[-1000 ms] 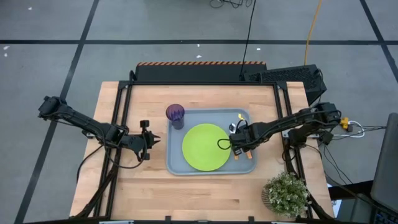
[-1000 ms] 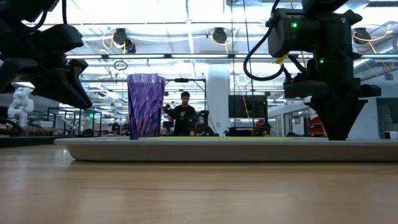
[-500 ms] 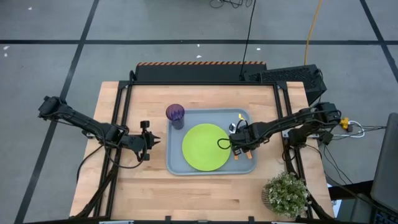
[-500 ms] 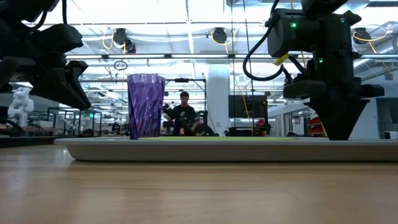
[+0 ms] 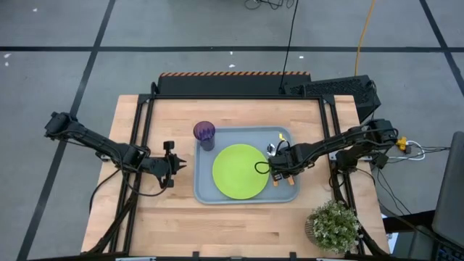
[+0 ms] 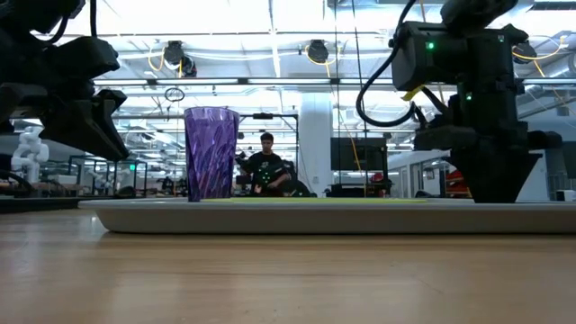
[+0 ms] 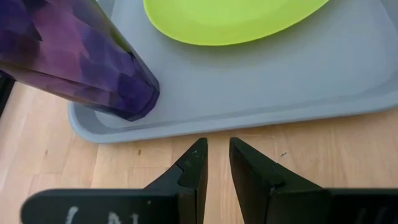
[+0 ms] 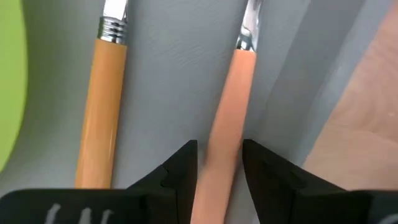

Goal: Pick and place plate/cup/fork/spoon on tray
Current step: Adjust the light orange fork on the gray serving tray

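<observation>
Currently I see the right gripper (image 8: 217, 163) low over the tray (image 5: 205, 190), fingers straddling an orange handle (image 8: 225, 118) with slight gaps. The left gripper (image 7: 217, 163) waits beside the tray, narrowly parted, empty.

Light wood table (image 5: 239, 221), butcher-block top, black frame rails running down both sides. Directly on it: grey-blue tray (image 5: 204, 190), sitting flat about mid-table, long side across. Potted plant (image 5: 333, 226) at the near right corner, well apart from the tray. Low view shows the tray's (image 6: 324, 219) raised rim flush on the wood (image 6: 270, 279). Left wrist view: tray corner (image 7: 87, 124) rounded, resting on bare boards (image 7: 348, 149). Rest of the top is plain wood.
</observation>
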